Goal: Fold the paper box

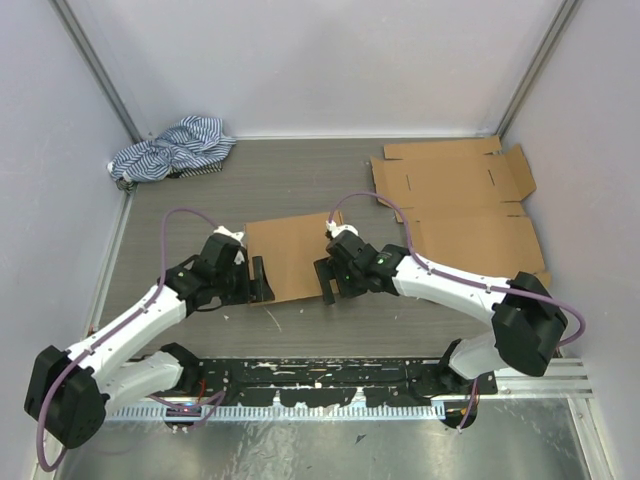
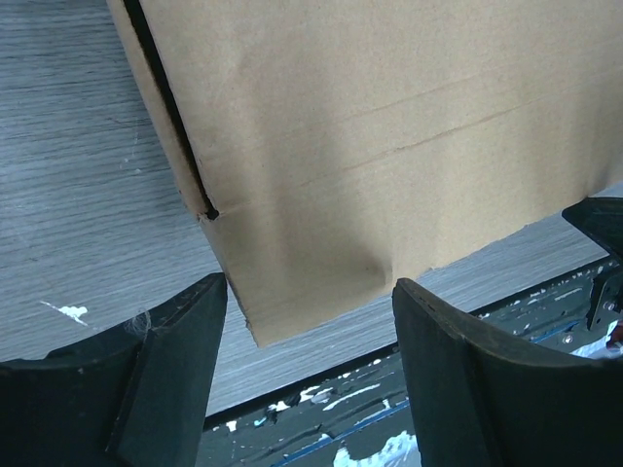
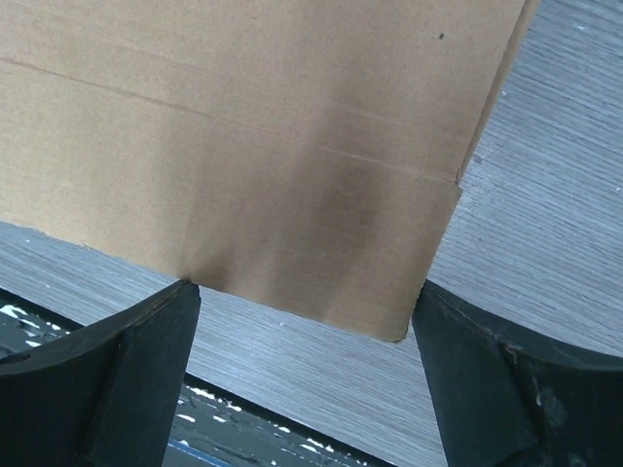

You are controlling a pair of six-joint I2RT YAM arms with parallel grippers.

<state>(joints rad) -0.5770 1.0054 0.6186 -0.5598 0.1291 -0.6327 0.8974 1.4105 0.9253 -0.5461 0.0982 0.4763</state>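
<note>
With left end effector [image 2: 310, 292] and right end effector [image 3: 307, 292] both open, slide forward over paper box [image 1: 290, 255] corners just ahead, pinch evenly, lift off table [image 1: 300, 190].

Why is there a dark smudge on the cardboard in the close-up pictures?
Left wrist: it's a soft shadow on the cardboard box, just ahead of the open left gripper; right wrist: the same kind of shadow ahead of the right gripper; top external: even light, no glare.
</note>
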